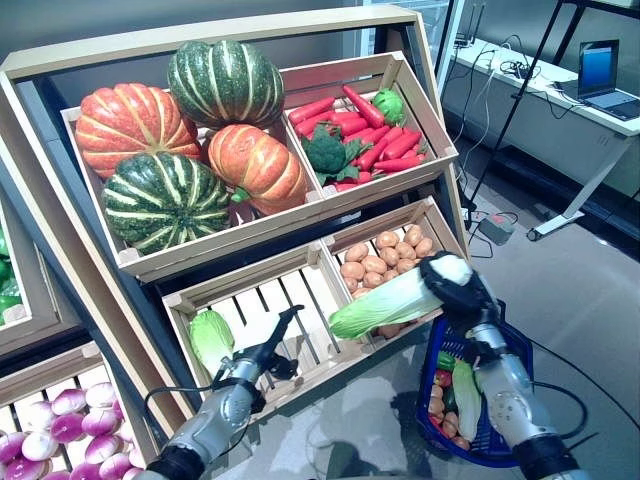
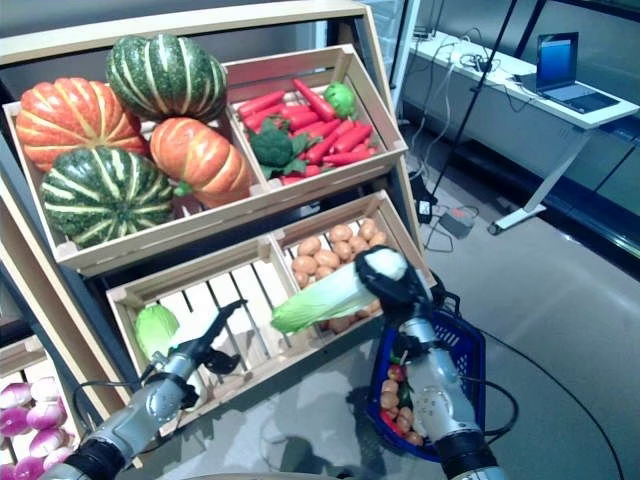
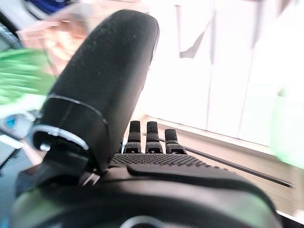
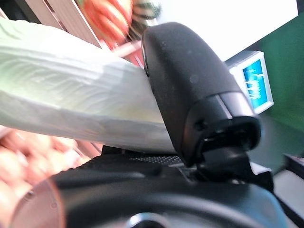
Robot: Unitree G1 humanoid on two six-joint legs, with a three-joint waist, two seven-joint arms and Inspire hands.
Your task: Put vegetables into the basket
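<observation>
My right hand [image 1: 458, 285] is shut on a long pale green napa cabbage [image 1: 385, 302] and holds it level above the front edge of the stand's lower crates, just left of the blue basket [image 1: 520, 425]. The cabbage also shows in the right wrist view [image 4: 66, 114], pinned under the thumb [image 4: 190, 85]. The basket stands on the floor and holds another cabbage [image 1: 466, 385], a red vegetable and several small brown ones. My left hand [image 1: 262, 352] is open over the slatted lower left crate [image 1: 300, 310], right of a cabbage [image 1: 211, 340] lying in that crate.
The wooden stand [image 1: 60, 230] fills the left and middle, with upper crates behind the hands. A table with a laptop [image 1: 605, 75] stands at the far right, with cables and a power strip [image 1: 495, 228] on the floor beside it.
</observation>
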